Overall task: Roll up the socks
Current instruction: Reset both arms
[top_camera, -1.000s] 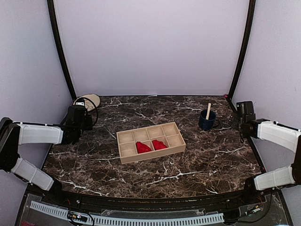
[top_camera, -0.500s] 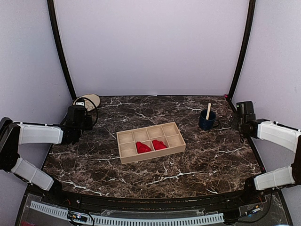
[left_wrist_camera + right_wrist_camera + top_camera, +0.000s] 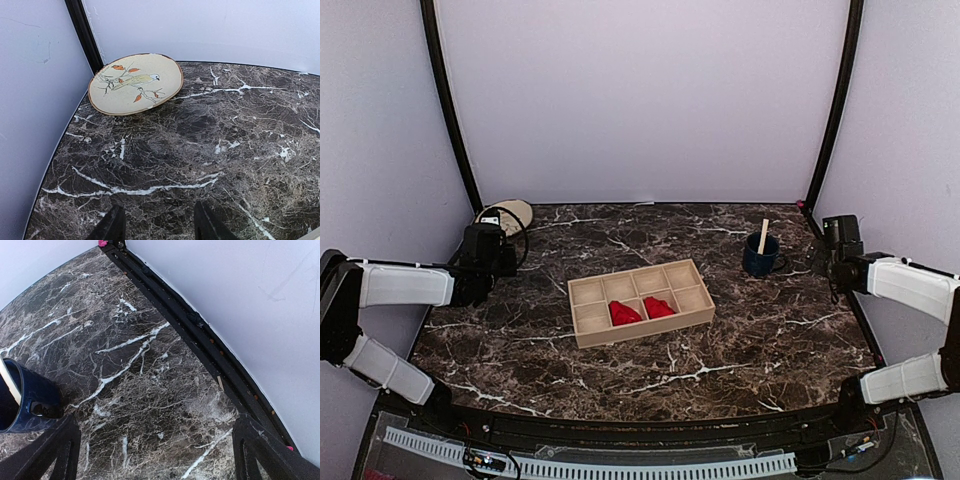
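Red socks (image 3: 641,310) lie bunched in the near middle cells of the tray (image 3: 692,320) at table centre—nothing has shifted over the last second, both grippers parked wide, left (image 3: 156,226) at nine o'clock and right (image 3: 150,450) at three, fingers spread and empty.

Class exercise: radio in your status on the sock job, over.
Left gripper and right gripper open, empty, parked wide. Two red socks sit rolled in the wooden tray. Nothing in the way.

Bright, even light; sharp, shadowless
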Available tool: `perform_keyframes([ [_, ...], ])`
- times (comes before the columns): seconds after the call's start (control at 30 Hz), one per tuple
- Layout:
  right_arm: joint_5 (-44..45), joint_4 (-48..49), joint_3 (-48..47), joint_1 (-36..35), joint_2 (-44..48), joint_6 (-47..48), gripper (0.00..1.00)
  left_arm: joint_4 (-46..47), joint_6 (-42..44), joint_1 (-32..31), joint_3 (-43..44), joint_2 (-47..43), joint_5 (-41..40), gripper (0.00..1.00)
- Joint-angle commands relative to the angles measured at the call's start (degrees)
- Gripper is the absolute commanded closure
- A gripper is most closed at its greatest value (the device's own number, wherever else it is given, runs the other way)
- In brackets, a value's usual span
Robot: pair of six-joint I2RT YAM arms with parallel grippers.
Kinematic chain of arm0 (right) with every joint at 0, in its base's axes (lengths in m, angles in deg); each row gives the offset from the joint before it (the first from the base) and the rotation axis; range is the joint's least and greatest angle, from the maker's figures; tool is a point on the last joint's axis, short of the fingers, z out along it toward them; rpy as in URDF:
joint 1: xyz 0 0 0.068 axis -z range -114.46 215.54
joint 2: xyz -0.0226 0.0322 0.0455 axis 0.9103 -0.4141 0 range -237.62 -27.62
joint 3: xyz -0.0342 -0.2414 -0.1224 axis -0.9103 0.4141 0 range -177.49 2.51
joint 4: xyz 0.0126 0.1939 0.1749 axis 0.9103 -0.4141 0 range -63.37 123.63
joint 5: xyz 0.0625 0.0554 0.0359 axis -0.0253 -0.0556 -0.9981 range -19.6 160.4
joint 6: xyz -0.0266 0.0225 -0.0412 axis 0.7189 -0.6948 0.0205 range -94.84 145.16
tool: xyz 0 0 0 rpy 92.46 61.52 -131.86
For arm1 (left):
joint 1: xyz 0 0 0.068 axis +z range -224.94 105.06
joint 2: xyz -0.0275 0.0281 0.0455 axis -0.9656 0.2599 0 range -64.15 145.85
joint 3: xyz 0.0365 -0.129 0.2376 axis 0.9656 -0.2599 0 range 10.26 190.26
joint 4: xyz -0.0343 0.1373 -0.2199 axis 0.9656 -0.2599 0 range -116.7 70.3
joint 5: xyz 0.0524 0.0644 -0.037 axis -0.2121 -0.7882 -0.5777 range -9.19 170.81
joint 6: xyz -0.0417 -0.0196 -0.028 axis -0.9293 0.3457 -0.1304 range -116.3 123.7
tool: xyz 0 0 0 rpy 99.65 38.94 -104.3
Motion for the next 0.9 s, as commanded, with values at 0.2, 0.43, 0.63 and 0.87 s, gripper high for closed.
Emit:
perform_keyframes([
  [0.2, -0.26, 0.92, 0.48, 0.27, 0.94, -0.99, 0.01, 1.74, 0.64, 0.7, -0.96, -0.92, 0.05, 0.51],
  [0.43, -0.46, 1.09, 0.44, 0.2, 0.84, -1.05, 0.01, 1.76, 0.62, 0.75, -0.92, -0.82, 0.11, 0.51],
  [0.63, -0.56, 1.21, 0.58, 0.24, 0.74, -1.32, 0.0, 1.74, 0.62, 0.83, -0.86, -0.71, 0.2, 0.51],
  [0.87, -0.63, 1.46, 0.82, 0.24, 1.07, -1.58, 0.0, 1.74, 0.75, 0.87, -0.79, -0.65, 0.2, 0.51],
])
